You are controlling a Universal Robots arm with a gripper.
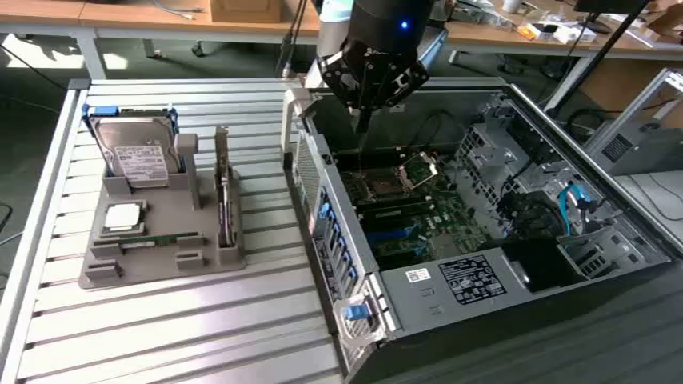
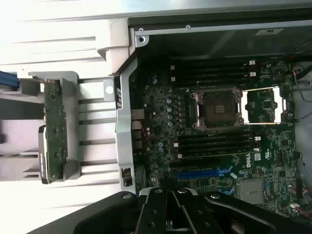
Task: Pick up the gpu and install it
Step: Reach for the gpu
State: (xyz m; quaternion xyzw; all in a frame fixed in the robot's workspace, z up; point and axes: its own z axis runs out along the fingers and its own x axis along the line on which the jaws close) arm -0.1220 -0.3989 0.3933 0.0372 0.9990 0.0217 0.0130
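So the black robot gripper hangs over the open grey metal computer case, jaws pinched tight together and holding nothing. In the wrist view the black fingers sit pressed side by side. Right under it is the dark green motherboard with its square silver CPU socket. The gpu, a thin flat dark circuit card, isn't picked up yet. It stands on its long edge in a slot of the grey plastic parts holder, outside the case and off to the exterior view's left of the gripper, with the case's side wall between them. Its long axis looks roughly parallel to that wall, so I'd say the reach is sideways over the wall. Further left in the same holder stands 1 silver hard drive with a white label. The holder sits on a slatted aluminium table, and wooden desks run along the back of the room.
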